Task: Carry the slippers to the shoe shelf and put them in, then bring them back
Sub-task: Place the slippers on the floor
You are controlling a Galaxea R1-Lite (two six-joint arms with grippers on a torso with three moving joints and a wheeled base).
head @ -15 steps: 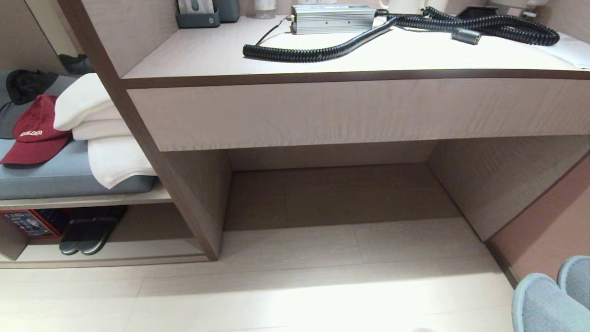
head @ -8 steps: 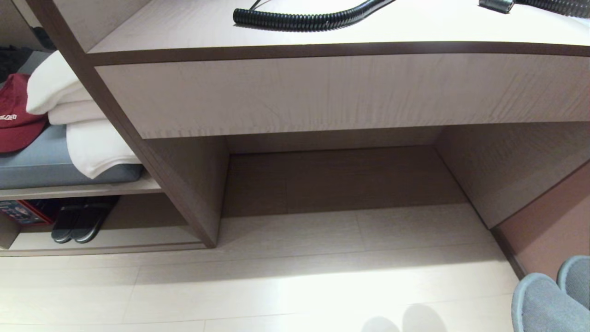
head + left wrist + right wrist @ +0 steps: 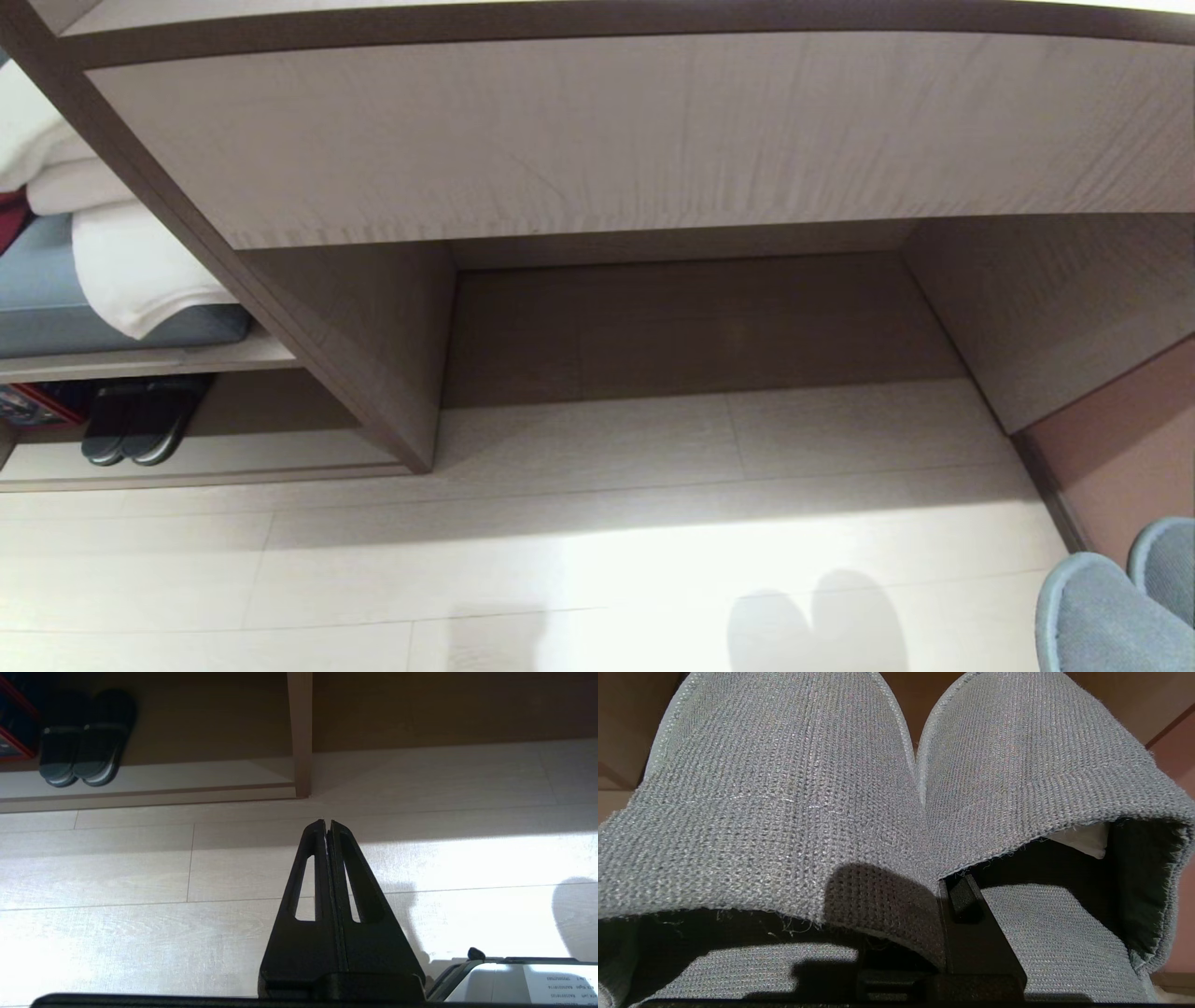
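Camera dipped — right gripper [image 3: 945,891] still pinches slippers [image 3: 784,793].

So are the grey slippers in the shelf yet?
Not yet. The slippers are pinched together in the right gripper, out over the floor; the shoe shelf ahead holds nothing.

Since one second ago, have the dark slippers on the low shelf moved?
No. The dark slippers keep their spot beside the red box; the whole view shifted, so the camera moved.

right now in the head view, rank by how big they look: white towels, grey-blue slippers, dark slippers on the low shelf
1. white towels
2. grey-blue slippers, cut off by the frame and nearer the camera, so unsure
3. dark slippers
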